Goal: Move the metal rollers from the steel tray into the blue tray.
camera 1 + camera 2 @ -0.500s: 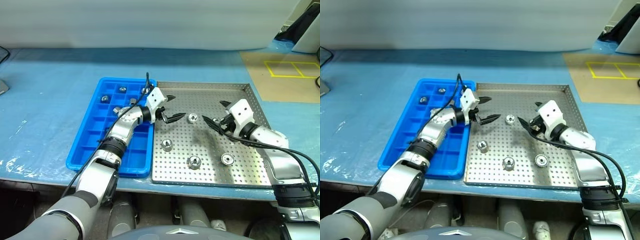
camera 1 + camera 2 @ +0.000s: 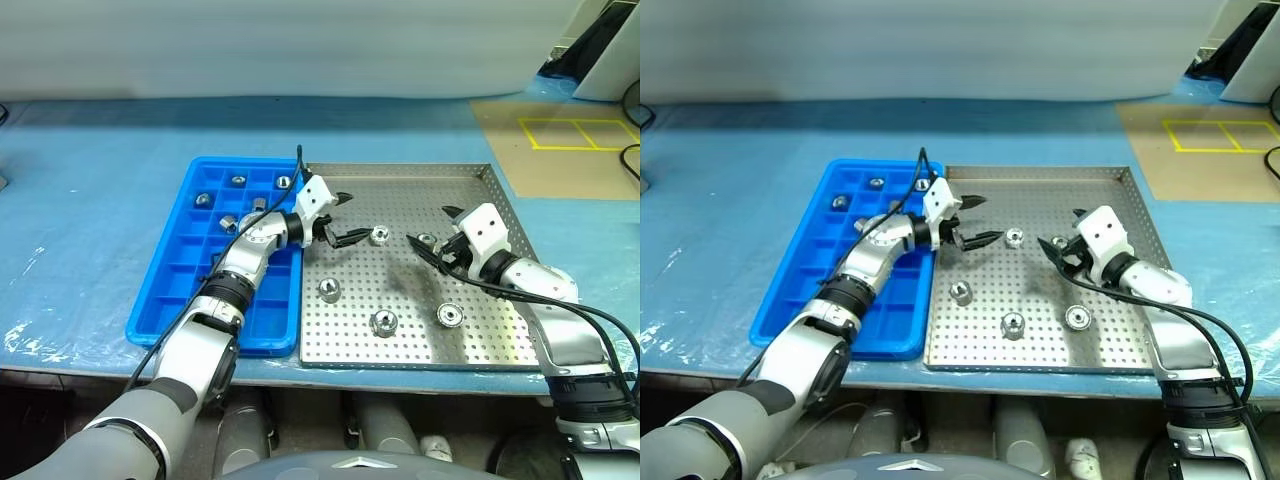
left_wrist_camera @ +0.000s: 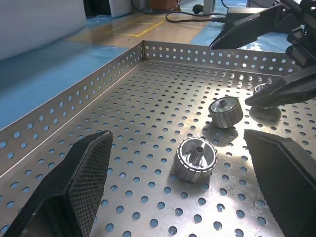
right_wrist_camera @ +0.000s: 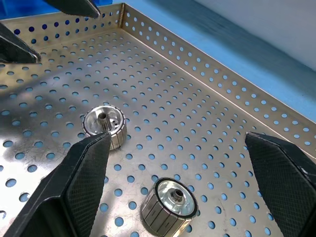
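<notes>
Left gripper (image 2: 341,217) and right gripper (image 2: 431,233) are seen wide open and empty over steel tray (image 2: 400,175), metal rollers (image 2: 381,236) between them, blue tray (image 2: 170,290) alongside.

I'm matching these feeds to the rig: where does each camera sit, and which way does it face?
Head views: look forward and down on steel tray, blue tray, both arms.
Left wrist view: looks along open left gripper at a metal roller.
Right wrist view: looks along open right gripper across the tray.
Shared: both wrist views show the same two rollers.
</notes>
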